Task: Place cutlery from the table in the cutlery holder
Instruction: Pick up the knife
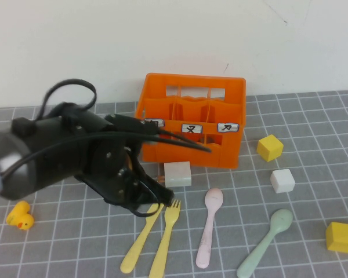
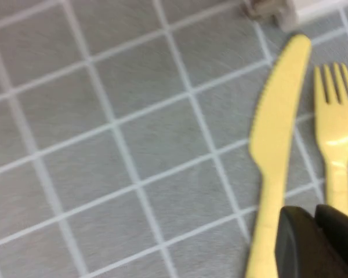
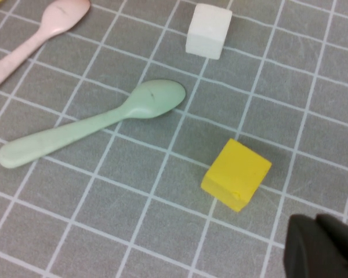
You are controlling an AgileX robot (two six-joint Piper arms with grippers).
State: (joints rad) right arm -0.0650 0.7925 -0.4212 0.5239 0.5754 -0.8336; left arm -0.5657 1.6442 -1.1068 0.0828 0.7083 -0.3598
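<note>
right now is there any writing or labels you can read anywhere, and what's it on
Three white labels on the front of the orange cutlery holder: black Chinese characters, 叉 (fork) in the middle and 刀 (knife) on the right; the left one is unclear.
Nothing readable on the cutlery, blocks or duck.

Three cameras: one raised overview, two close wrist views looking down.

The high view looks down from the robot's side across the table (image 1: 313,110), the cutlery holder (image 1: 191,116) toward 12 o'clock. The left wrist view sits very near the surface over the yellow knife (image 2: 275,145) and yellow fork (image 2: 336,127), also seen toward 6 o'clock in the high view. The right wrist view hangs higher and shares the mint-green spoon (image 3: 93,124).
</note>
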